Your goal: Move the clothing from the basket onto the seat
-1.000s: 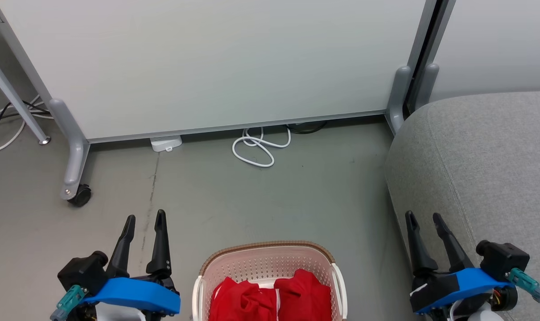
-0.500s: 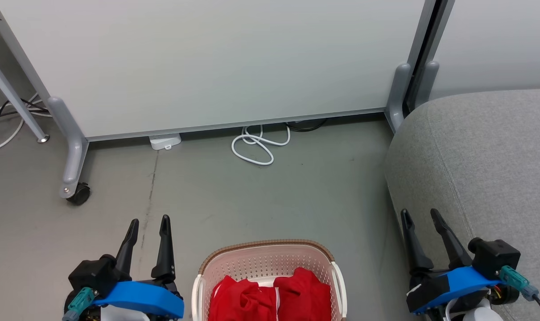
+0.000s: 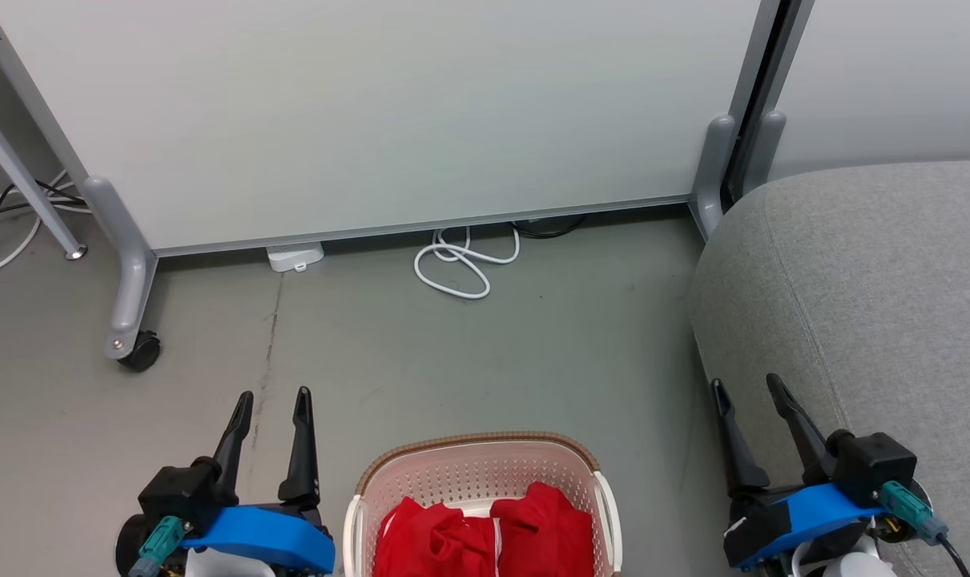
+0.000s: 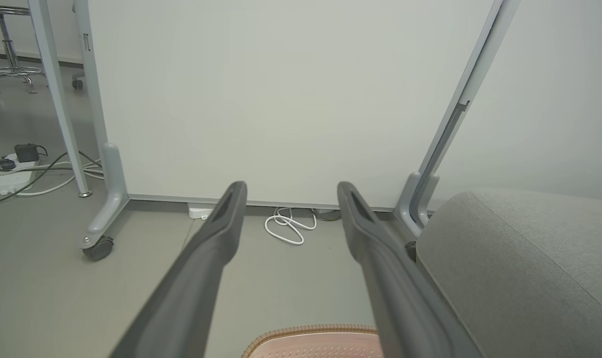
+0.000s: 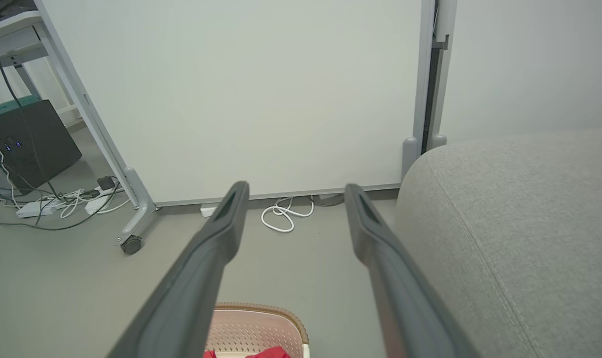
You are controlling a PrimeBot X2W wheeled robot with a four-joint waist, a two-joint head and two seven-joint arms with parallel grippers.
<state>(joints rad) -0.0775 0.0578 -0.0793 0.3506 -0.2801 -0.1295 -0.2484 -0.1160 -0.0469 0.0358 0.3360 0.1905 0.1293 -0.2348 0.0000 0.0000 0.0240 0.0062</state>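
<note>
Grey floor (image 3: 468,353); white partition (image 3: 388,112); seat (image 3: 877,272) right.

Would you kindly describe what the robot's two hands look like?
The left hand and right hand match: each has two long, tapering dark fingers on a black body, wrapped by a curved bright blue cover. A teal plug sticks out at each outer side; a black cable trails from the right one. The right hand also bears a small white patch.
</note>
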